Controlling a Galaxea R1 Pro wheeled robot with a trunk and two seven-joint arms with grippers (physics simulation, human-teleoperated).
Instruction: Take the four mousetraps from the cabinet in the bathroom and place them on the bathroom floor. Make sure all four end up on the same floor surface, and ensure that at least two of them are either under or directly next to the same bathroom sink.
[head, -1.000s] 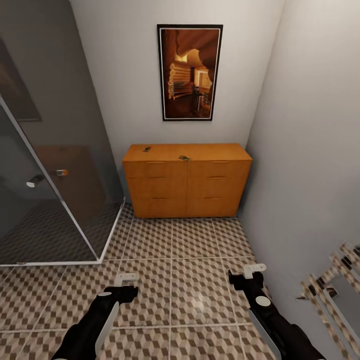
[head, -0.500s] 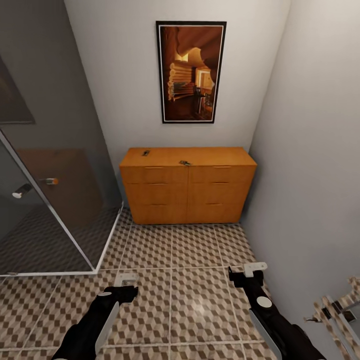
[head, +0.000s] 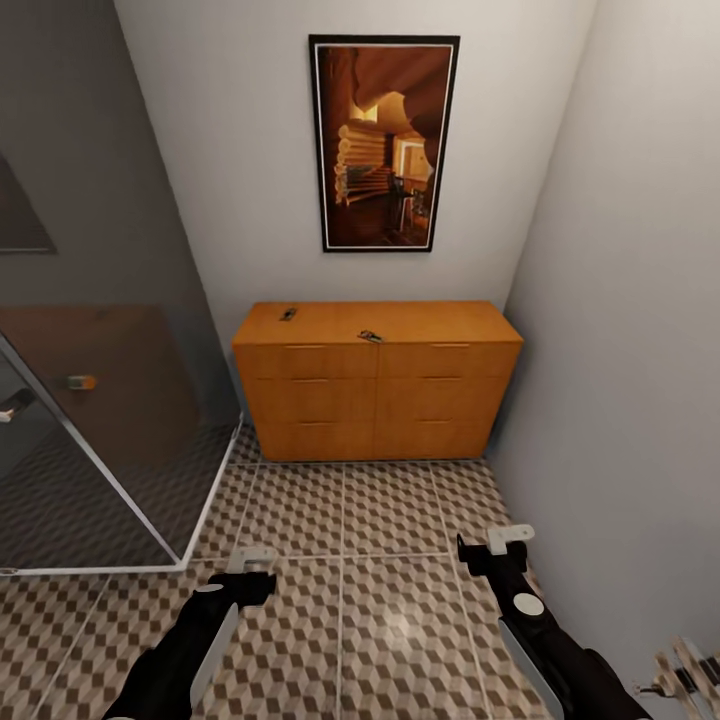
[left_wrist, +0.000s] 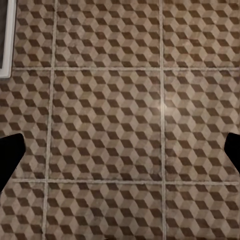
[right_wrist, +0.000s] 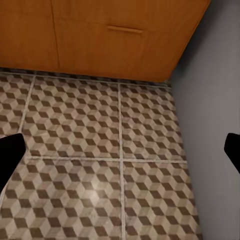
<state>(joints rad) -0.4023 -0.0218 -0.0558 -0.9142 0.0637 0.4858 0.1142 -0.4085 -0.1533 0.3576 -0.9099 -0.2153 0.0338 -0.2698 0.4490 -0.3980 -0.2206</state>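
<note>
Left gripper (head: 255, 562), right gripper (head: 505, 545) both open, empty, low over floor (head: 340, 560). Cabinet (head: 375, 385) at 12 o'clock; two mousetraps (head: 288, 314) (head: 370, 336) on top. Approach step; next: reach, grasp.

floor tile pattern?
Brown, beige and white 3D-cube print with pale grout lines on the bathroom floor; clearest in the left wrist view.

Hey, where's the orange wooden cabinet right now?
In the head view the cabinet stands against the far wall, straight ahead beneath the framed picture, between the glass shower enclosure at left and the grey side wall at right.
</note>
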